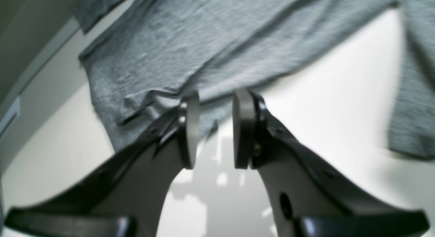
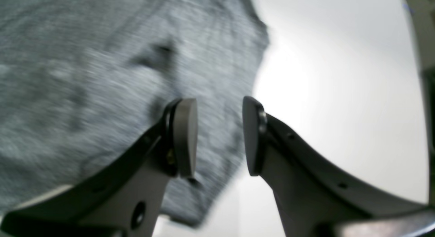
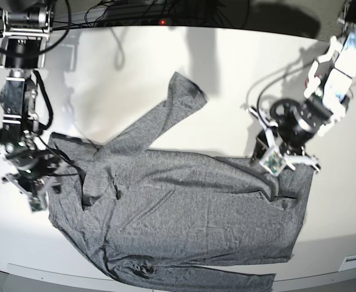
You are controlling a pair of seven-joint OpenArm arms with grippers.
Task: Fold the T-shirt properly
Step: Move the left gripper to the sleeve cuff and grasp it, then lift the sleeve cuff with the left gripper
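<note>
1. The left claw hangs with jaws apart and empty, the T-shirt hem well below its tips.
2. The right claw is likewise parted over the opposite edge.
3. The shirt lies spread on the desk between both claws.

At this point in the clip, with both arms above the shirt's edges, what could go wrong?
1. The T-shirt lies crumpled, one sleeve angled up and the other along the table's front edge; folding now may lock wrinkles in.
2. The left gripper is open well above a bunched hem and may pinch several layers.
3. The right gripper is open over the shirt's edge; a shallow bite could slip.
</note>
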